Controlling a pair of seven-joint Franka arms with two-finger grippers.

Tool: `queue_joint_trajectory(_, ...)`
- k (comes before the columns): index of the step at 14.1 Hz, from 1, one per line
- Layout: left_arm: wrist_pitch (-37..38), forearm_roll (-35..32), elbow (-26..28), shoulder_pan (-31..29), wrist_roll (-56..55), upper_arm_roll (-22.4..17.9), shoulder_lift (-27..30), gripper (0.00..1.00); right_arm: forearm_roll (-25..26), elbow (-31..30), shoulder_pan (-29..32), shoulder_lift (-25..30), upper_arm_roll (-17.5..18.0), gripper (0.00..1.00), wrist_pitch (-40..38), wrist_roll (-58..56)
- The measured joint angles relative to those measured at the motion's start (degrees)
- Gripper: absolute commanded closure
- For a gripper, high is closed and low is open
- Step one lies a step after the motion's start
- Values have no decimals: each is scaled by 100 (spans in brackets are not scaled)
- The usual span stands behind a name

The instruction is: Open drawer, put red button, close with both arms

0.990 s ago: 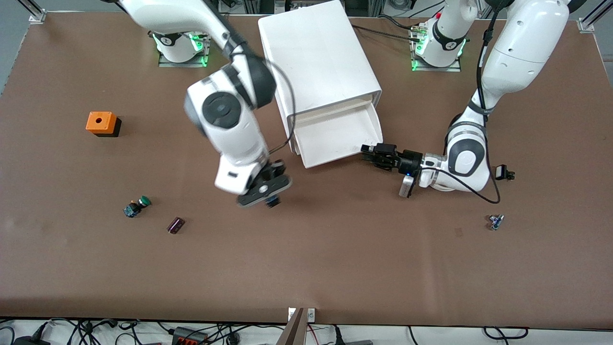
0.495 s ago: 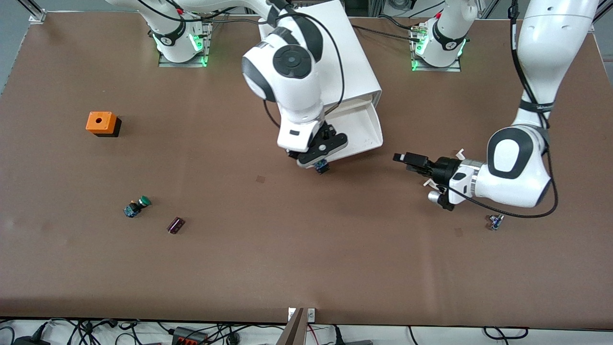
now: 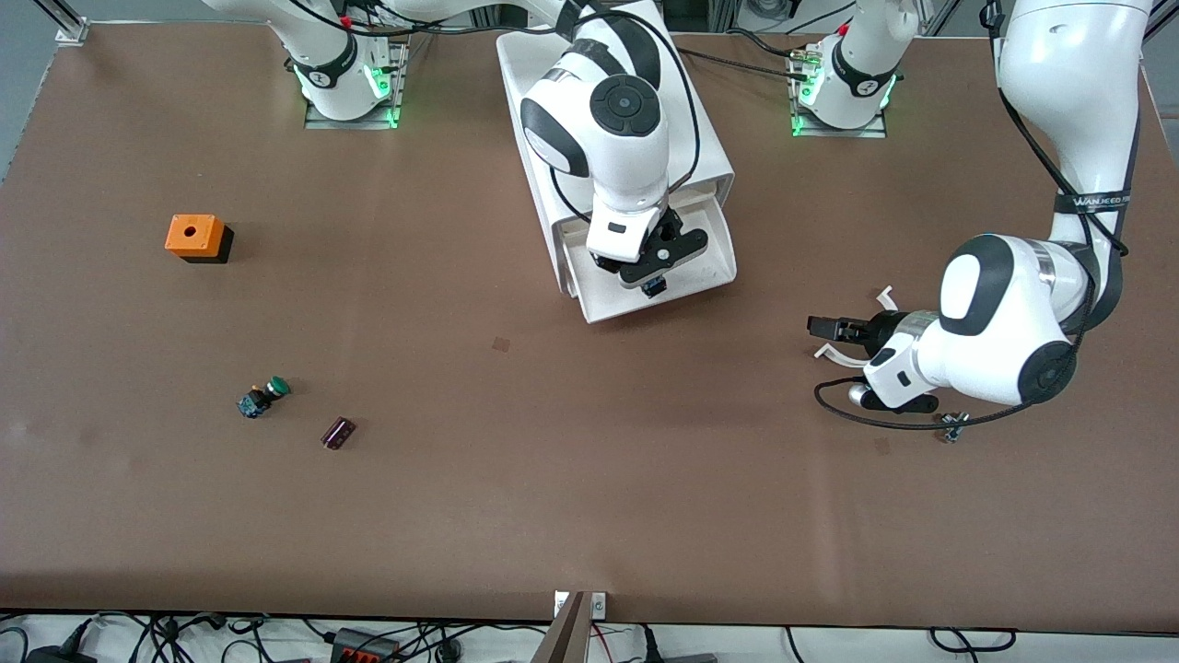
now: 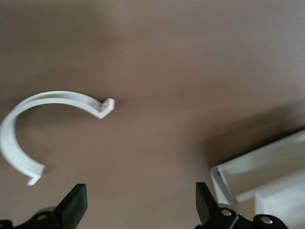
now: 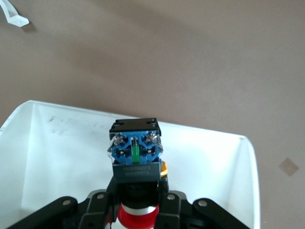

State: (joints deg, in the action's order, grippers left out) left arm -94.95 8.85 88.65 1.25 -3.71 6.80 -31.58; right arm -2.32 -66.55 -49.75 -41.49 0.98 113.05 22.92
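The white cabinet [image 3: 534, 64] stands at the middle of the table with its lowest drawer [image 3: 718, 267] pulled open. My right gripper [image 3: 656, 276] is over the open drawer, shut on the red button [image 3: 655, 286]. In the right wrist view the fingers [image 5: 107, 200] of the right gripper [image 5: 137, 200] clamp the button's black neck. Its red cap [image 5: 138, 217] is toward the wrist and its blue body [image 5: 135, 152] hangs over the drawer's white floor [image 5: 57, 143]. My left gripper [image 3: 815, 324] is open and empty, well above the table toward the left arm's end. The left gripper [image 4: 139, 202] shows in its own view with bare table between the fingers.
A white C-shaped clip [image 3: 886, 296] lies on the table by the left gripper and shows in the left wrist view [image 4: 14, 129]. A small blue part [image 3: 953, 425] lies under the left arm. An orange box [image 3: 194, 236], a green-capped button [image 3: 263, 396] and a small dark piece [image 3: 338, 432] lie toward the right arm's end.
My right gripper has carried the red button from over the bare table to over the open drawer. My left gripper has drawn back from the drawer toward the left arm's end.
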Motion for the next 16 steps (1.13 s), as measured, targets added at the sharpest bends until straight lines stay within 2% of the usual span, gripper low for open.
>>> queue_joint_trajectory(2,29,-517,9,166,-206,12,-91,0,-35,-1,-10,-36,0,100,-176,1)
queue_joint_trajectory(4,21,-731,9,407,-441,11,-253,0,-52,0,-39,-104,0,100,-261,1)
queue_joint_trajectory(5,14,-780,9,482,-562,11,-310,0,-52,0,-62,-145,0,85,-268,2)
queue_joint_trajectory(6,12,-801,7,506,-632,9,-348,0,-53,0,-86,-178,0,2,-268,6)
queue_joint_trajectory(12,6,-807,1,460,-653,-43,-431,0,-60,104,-114,-200,-16,0,-268,44)
queue_joint_trajectory(16,-2,-807,-8,461,-659,-42,-441,0,-204,733,46,-116,-154,0,-375,400)
